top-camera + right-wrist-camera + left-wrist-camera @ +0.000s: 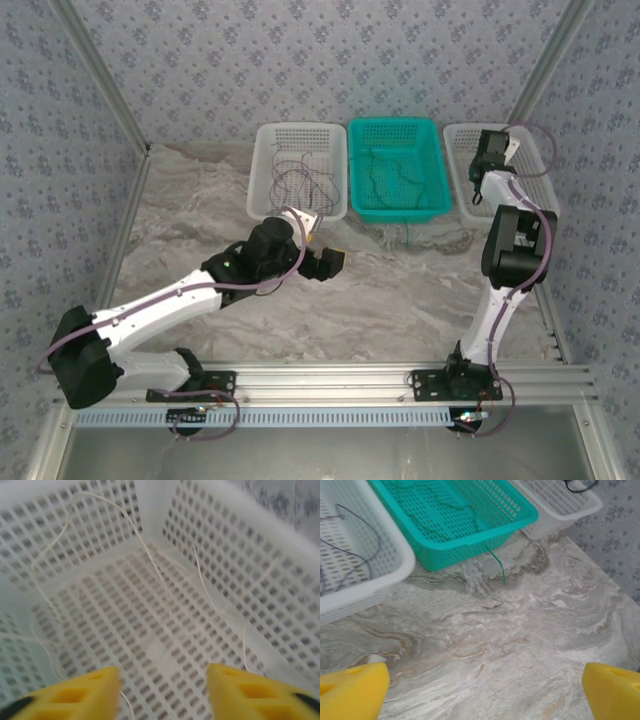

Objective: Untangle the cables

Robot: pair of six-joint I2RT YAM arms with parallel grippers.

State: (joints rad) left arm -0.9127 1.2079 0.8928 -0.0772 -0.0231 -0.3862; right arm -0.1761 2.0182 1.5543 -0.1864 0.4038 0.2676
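At the left of the overhead view stood a white basket (260,165) at the far side of the desk (400,290), with a loose tangle of thin dark wires (300,180) lying inside it. Just in front of that basket the left pincer (335,262) hung over the bare desk. Its wrist camera showed the left pincer (482,695) spread wide, the yellow fingertips (350,690) far apart with nothing between them.

In the middle sat the teal basket (395,212), touching the white one on its left. A thin green wire (496,565) drooped over its near rim and ended on the desk; we also saw faint dark strands on its mesh floor.

At the right, a second white basket (460,165) stood beside the teal one. The right pincer (488,160) hung over its interior. From the wrist, we saw the right pincer (162,690) parted and empty above the mesh, where several thin pale wires (150,555) trailed across the floor and up the walls.
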